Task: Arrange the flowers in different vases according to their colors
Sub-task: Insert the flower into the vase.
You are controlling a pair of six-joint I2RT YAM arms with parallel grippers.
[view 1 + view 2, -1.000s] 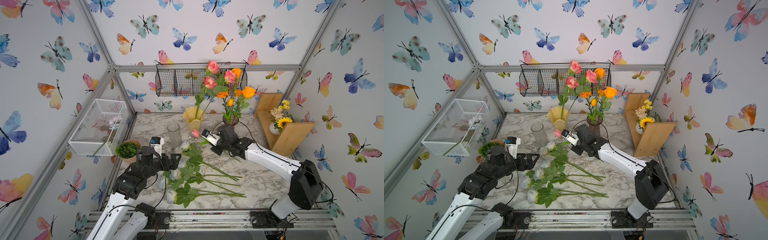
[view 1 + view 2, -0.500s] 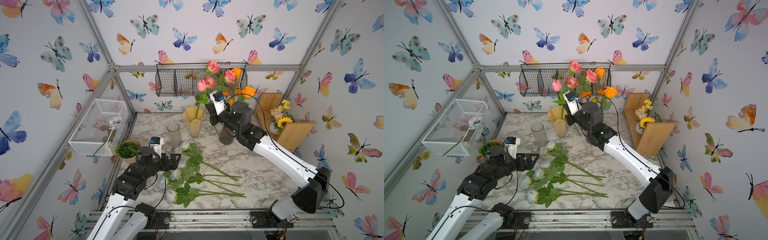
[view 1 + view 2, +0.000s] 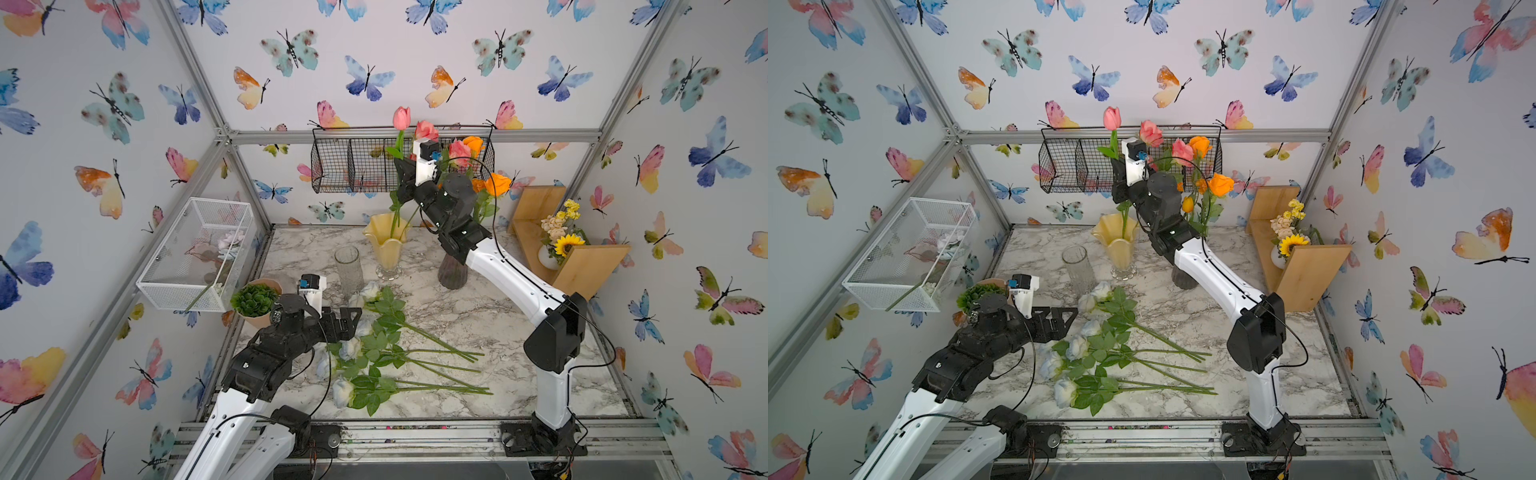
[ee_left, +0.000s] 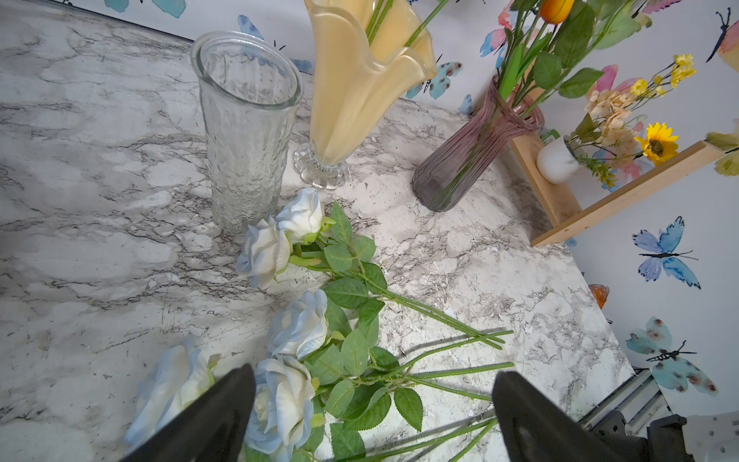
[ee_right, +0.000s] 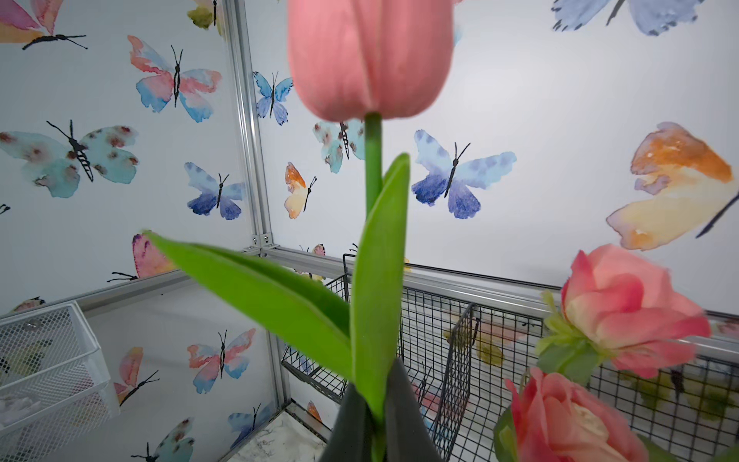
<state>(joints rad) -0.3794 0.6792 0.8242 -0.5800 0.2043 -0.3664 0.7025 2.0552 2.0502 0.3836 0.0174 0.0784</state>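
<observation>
Right hand (image 5: pixel 376 434) is raised above the yellow vase (image 3: pixel 386 245), fingers pinched on the stem of the pink tulip (image 5: pixel 370 56), just below its leaves. The tulip stands upright with its bud on top, and in both top views its stem runs down to the yellow vase's mouth; can't tell how deep the end sits. Three pink roses (image 3: pixel 426 129) are up beside the tulip, above the same vase. The purple vase (image 3: pixel 453 272) stands near the yellow vase on the right arm's side and holds the orange flowers (image 3: pixel 498 184). The clear vase (image 3: pixel 348 270) is just beside the yellow vase on the other side, with nothing in it. The white-blue roses (image 3: pixel 351 347) lie flat on the worktop (image 3: pixel 478 316) in front of the yellow vase, blooms toward the left arm, the nearest bloom close to the clear vase's base. Left hand (image 4: pixel 374 376) hovers well above those blooms, fingers spread wide, gripping nothing.
</observation>
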